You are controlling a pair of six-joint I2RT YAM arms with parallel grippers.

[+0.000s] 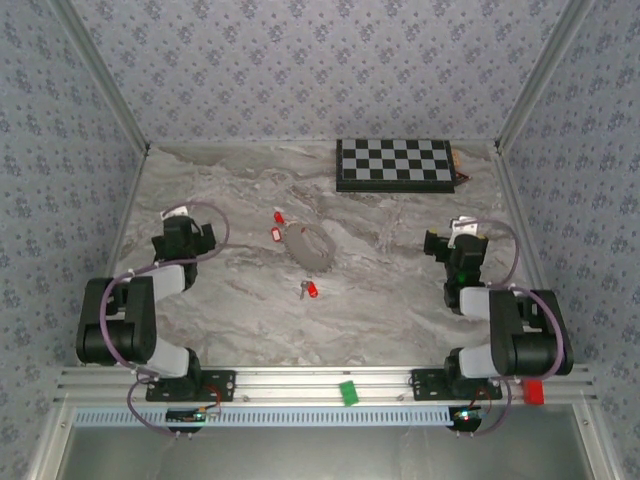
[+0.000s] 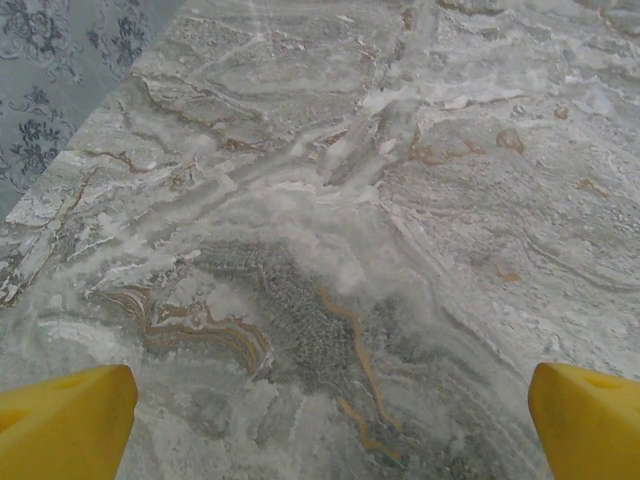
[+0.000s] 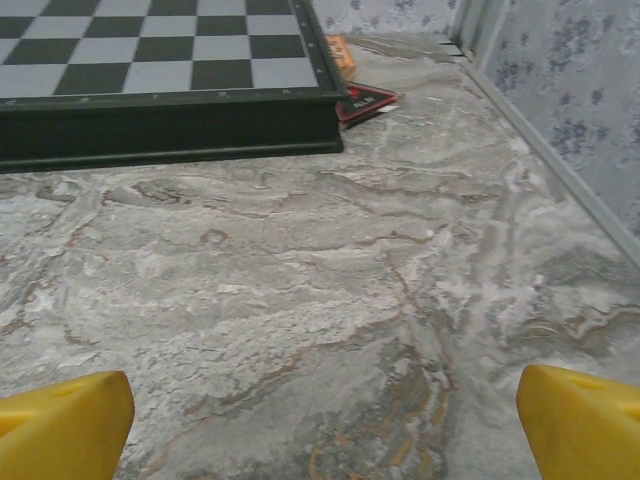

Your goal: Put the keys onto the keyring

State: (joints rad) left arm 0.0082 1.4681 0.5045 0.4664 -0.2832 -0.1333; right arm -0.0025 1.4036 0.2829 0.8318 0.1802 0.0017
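Three small red-headed keys lie mid-table in the top view: one (image 1: 279,217) farthest back, one (image 1: 276,234) just in front of it, and one (image 1: 310,290) nearer me with its silver blade pointing left. The keyring (image 1: 311,246) is a faint grey oval loop on the marble between them. My left gripper (image 1: 186,232) rests at the left side, well away from the keys, its yellow fingers (image 2: 65,420) wide apart over bare marble. My right gripper (image 1: 452,247) sits at the right side, its fingers (image 3: 580,420) spread and nothing between them.
A black-and-white chessboard (image 1: 394,164) lies at the back right, also ahead of the right wrist camera as the chessboard (image 3: 160,60), with a small red-and-black scrap (image 3: 365,100) beside it. A green block (image 1: 348,392) and red block (image 1: 533,391) sit on the front rail. Patterned walls enclose the table.
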